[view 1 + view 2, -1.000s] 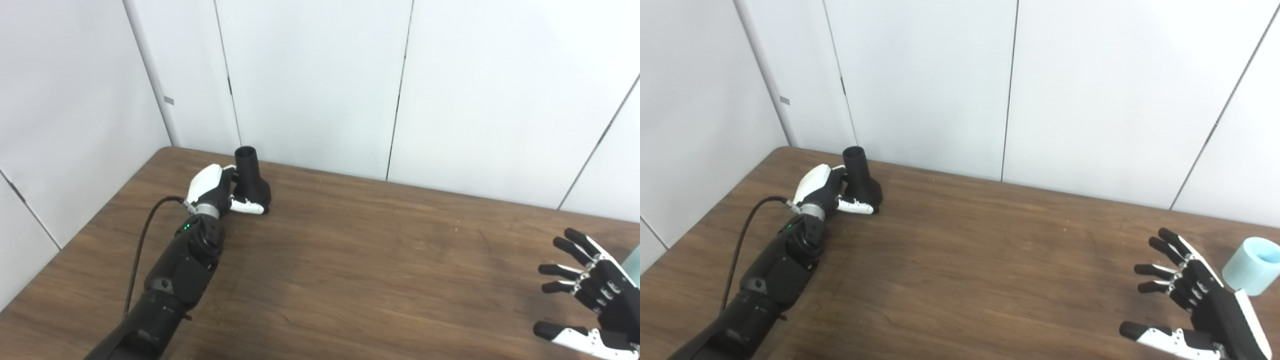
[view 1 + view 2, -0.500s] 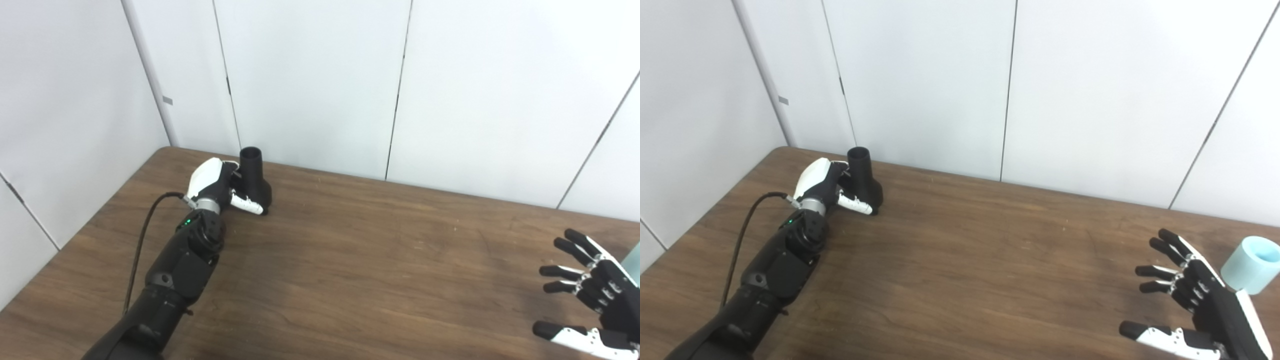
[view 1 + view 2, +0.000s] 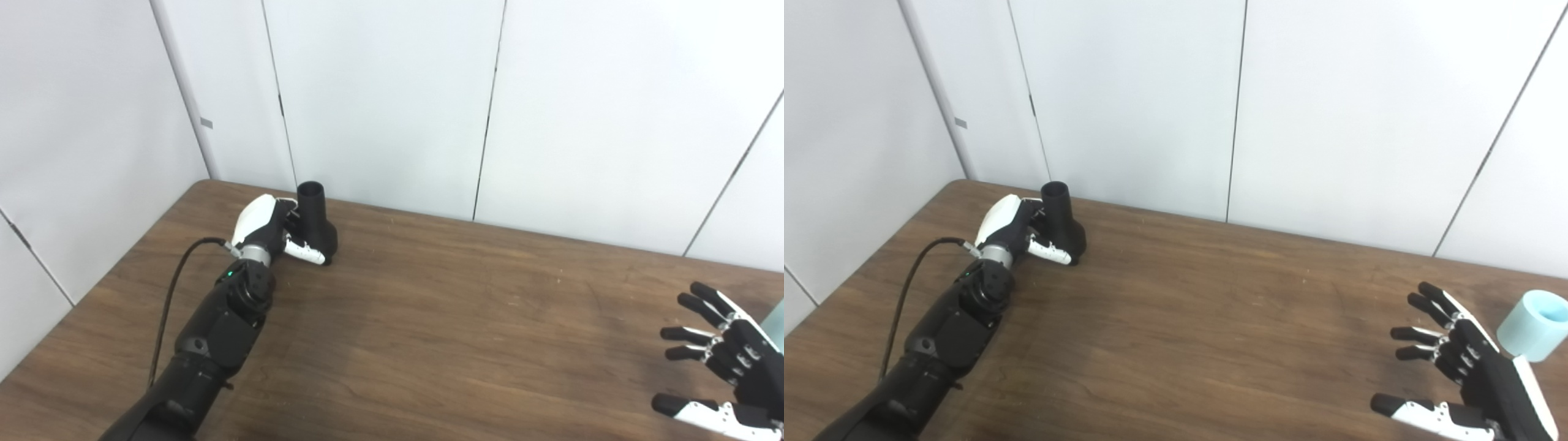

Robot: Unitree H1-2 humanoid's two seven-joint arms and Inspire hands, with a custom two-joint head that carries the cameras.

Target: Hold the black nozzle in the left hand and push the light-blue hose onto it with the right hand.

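Observation:
The black nozzle [image 3: 316, 215] stands upright on the brown table [image 3: 441, 318] at the far left, narrow end up. My left hand [image 3: 264, 225] is closed around its wide base, thumb across the front, other fingers hidden behind it. The light-blue hose [image 3: 1532, 324], a short tube, stands at the table's right edge; in the left eye view only a sliver of it [image 3: 779, 320] shows. My right hand [image 3: 1464, 364] is open and empty, fingers spread, just left of the hose and apart from it.
White wall panels [image 3: 392, 98] stand close behind the table's far edge and along its left side. A black cable [image 3: 173, 288] runs along my left forearm. The table's bare wood lies between the two hands.
My left hand has shifted a little to the right with the nozzle, which stays upright on the table. My right hand has hardly moved.

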